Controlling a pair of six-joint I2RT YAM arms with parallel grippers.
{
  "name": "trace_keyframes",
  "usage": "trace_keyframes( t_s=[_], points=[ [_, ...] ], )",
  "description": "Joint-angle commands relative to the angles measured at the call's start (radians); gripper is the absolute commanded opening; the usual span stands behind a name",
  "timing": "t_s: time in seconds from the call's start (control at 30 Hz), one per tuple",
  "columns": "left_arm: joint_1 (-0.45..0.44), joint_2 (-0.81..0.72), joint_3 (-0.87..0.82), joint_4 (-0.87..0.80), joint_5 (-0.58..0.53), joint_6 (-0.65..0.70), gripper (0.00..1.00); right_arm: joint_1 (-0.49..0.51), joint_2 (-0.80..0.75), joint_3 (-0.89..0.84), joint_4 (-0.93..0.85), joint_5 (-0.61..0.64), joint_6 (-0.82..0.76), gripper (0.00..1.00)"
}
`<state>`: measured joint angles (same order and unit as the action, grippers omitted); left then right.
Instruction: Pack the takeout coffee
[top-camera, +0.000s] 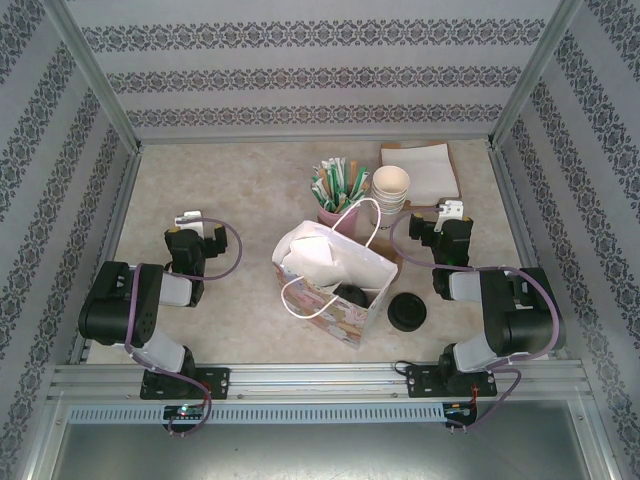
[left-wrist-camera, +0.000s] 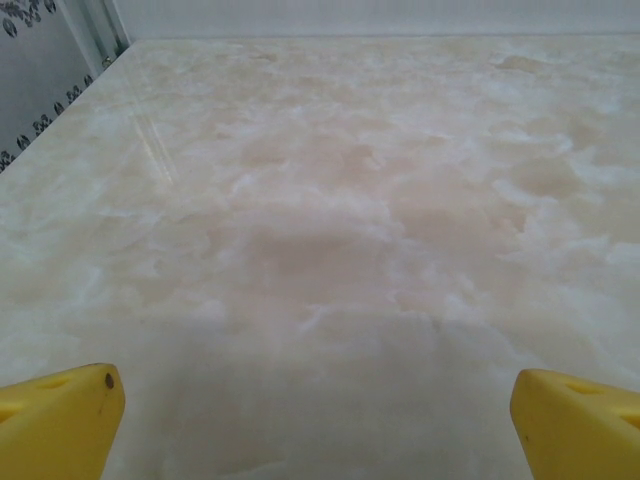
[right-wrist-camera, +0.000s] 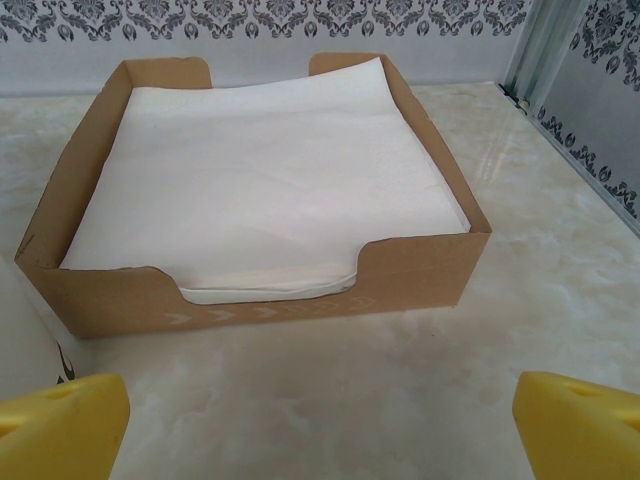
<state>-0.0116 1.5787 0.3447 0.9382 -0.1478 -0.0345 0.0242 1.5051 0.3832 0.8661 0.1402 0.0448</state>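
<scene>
Left pincer (left-wrist-camera: 320, 425) gapes empty over desk (left-wrist-camera: 320, 200), right pincer (right-wrist-camera: 320, 425) gapes empty facing napkin box (right-wrist-camera: 420, 282); takeout coffee (top-camera: 352, 295) seemingly sits inside paper bag (top-camera: 338, 318), so an arm clipping the bag could tip and spill it.

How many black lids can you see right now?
2. One loose black lid lies on the table right of the paper bag; one sits inside the bag, seemingly on the takeout coffee. The bag could hide more.
</scene>
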Motion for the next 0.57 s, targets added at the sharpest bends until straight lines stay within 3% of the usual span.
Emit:
trace_keyframes(
  t_s=[0.0, 0.53],
  points=[
    [0.007, 0.006, 0.017, 0.043, 0.013, -0.009, 1.0, 0.008, 0.004, -0.007, 0.039, -0.014, -0.007, 0.98],
    [0.007, 0.007, 0.017, 0.047, 0.028, -0.001, 1.0, -0.001, 0.005, -0.006, 0.037, -0.029, 0.0, 0.98]
  ],
)
